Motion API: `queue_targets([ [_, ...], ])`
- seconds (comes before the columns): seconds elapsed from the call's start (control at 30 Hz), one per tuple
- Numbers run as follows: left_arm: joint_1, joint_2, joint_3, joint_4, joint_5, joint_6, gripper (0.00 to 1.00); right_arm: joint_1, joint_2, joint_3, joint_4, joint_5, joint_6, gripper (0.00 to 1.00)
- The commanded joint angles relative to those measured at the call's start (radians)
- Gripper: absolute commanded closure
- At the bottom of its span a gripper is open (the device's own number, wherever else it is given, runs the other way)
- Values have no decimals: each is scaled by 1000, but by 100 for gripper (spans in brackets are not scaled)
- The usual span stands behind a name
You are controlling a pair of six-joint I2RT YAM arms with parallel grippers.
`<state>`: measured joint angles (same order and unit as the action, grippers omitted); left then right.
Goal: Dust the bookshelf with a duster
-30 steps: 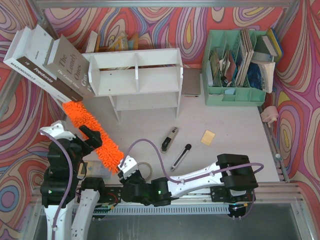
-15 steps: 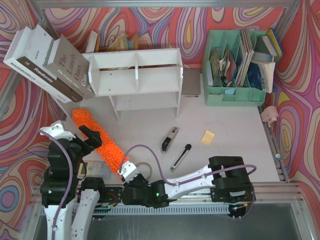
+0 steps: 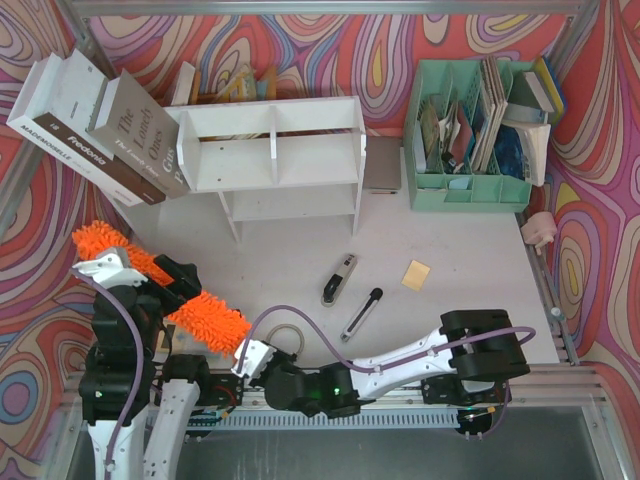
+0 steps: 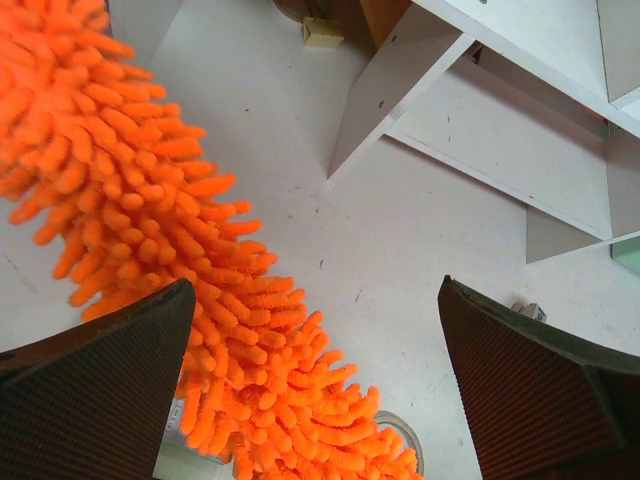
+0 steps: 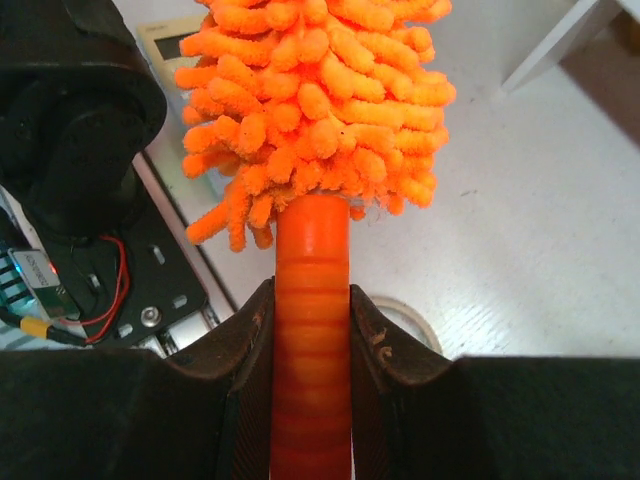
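At the near edge, the right gripper (image 3: pixel 246 356) is clamped on the ribbed orange handle of the duster (image 3: pixel 200 312). The right wrist view shows both fingers pressed flat against the handle (image 5: pixel 311 330), just below the fluffy head. From there the duster runs up and to the left across the left arm, with its tip out past the left edge of the table (image 3: pixel 450 230). It is well apart from the bookshelf (image 3: pixel 270 145).

The left gripper (image 4: pixel 315 285) has its fingers spread wide. The orange pile passes beside its left finger, and whether they touch cannot be told.

A roll of clear tape (image 3: pixel 285 335) lies on the white tabletop close to the handle. Farther in lie two black-handled tools (image 3: pixel 340 278) and a yellow pad of sticky notes (image 3: pixel 416 275).

The white bookshelf stands at the back, its compartments open to the camera. A stack of books (image 3: pixel 100 130) leans against its left end. To its right is a mint green file organiser (image 3: pixel 470 190) stuffed with papers. Swirling red, pink and purple patterned cloth (image 3: pixel 600 150) covers the walls all around.
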<state>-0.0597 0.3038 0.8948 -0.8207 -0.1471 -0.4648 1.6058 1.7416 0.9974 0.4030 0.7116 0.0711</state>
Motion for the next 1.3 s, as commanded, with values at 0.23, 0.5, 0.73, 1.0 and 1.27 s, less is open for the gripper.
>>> queue_targets([
  [0.23, 4, -2, 2, -10, -6, -5, 2, -78, -33, 66, 233, 65, -258, 100],
  [0.5, 4, -6, 1, -8, -6, -4, 2, -138, -8, 87, 201, 29, -266, 100],
  [0.73, 4, -6, -2, -5, -4, -5, 2, -149, 57, 77, 116, -2, -180, 100],
  [1.0, 4, -8, -1, -6, -6, -5, 2, -157, 132, 109, -58, -24, -60, 100],
  [1.27, 4, -8, -2, -6, -5, -4, 2, -158, 150, 154, -150, -10, -28, 100],
])
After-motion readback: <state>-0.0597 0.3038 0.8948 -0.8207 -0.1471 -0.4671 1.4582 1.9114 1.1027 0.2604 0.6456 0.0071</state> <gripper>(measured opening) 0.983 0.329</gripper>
